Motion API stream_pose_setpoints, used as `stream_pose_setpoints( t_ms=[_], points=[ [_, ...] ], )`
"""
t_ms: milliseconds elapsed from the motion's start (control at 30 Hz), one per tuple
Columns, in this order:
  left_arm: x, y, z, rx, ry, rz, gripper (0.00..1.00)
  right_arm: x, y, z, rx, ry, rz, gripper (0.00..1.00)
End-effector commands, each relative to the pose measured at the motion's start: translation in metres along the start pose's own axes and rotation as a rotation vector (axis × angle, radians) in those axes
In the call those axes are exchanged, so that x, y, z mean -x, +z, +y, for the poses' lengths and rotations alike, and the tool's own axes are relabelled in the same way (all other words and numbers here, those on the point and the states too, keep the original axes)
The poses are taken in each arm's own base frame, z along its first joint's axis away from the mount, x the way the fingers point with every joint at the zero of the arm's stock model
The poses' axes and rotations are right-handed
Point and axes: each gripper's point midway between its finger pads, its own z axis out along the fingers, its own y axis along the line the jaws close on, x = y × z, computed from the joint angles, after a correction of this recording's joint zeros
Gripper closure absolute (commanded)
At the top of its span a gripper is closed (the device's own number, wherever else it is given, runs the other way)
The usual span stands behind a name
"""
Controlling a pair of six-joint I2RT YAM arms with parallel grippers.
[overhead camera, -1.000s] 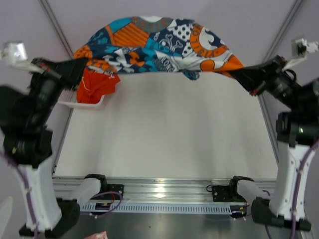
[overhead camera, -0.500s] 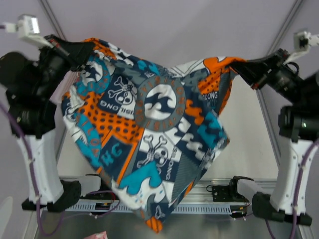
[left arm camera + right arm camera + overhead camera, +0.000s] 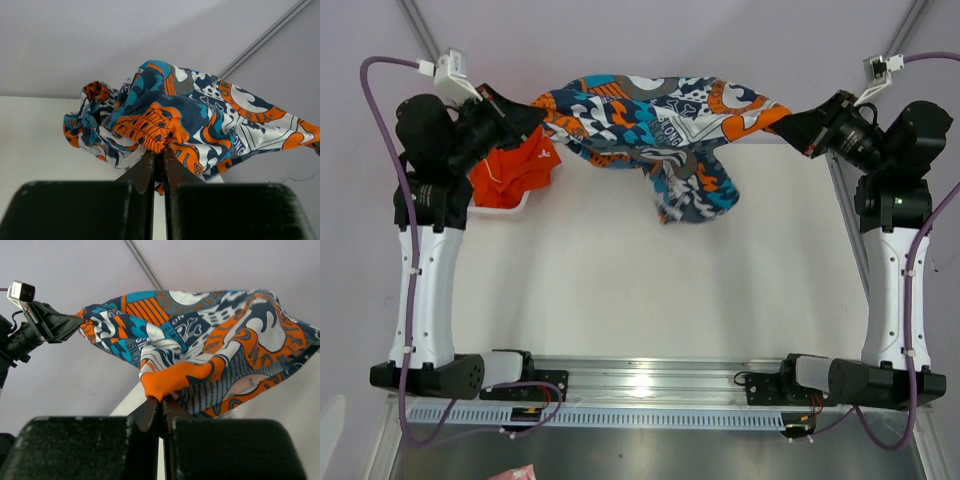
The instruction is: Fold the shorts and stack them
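Your two arms hold the printed shorts point(image 3: 660, 125) up between them, over the far edge of the table point(image 3: 650, 300). The shorts are blue, teal, orange and white, with skulls and round wave badges on them.

Look at your left gripper point(image 3: 533, 113). It sits at the far left and its two fingers are pressed tight together. In the left wrist view they pinch the crinkly orange stretch band of the shorts point(image 3: 150, 131). The rest of the cloth spreads up and off to the right from there.

Now your right gripper point(image 3: 798, 128). It is at the far right and is squeezed closed as well. In the right wrist view its fingers point(image 3: 150, 412) bite a plain orange bit of the cloth edge. The shorts fan out above them, all the way across to the other gripper.

From above, the cloth runs like a saggy line from one gripper to the other. One bunch of it droops down in the middle, a little to the right. You cannot tell if that bunch touches the table or hangs just over it.

The plain orange shorts point(image 3: 515, 172) lie in the white basket point(image 3: 510, 210) at the far left corner of the table, just under your left gripper. Neither gripper is touching them
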Motion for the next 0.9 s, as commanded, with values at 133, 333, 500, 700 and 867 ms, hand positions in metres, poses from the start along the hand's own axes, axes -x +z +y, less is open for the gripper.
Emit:
stream_pose_setpoints(
  t_ms=[133,333,500,700,867],
  points=[
    [-0.067,-0.017,0.033,-0.005,-0.093,-0.029,1.00,-0.079,-0.005,-0.031,-0.067,0.056,0.060,1.00],
    [-0.235,-0.040,0.123,0.181,-0.248,0.213,1.00,-0.282,-0.022,-0.100,-0.266,0.302,0.377,1.00],
    [-0.301,-0.083,0.148,0.259,-0.267,0.277,0.91,-0.368,-0.056,-0.084,-0.329,0.306,0.526,1.00],
    [-0.289,-0.114,0.147,0.331,-0.177,0.232,0.04,-0.354,-0.064,-0.078,-0.378,0.249,0.471,0.64],
    [-0.262,-0.113,0.144,0.376,-0.143,0.201,0.01,-0.324,-0.058,-0.084,-0.442,0.204,0.397,0.47]
  ],
)
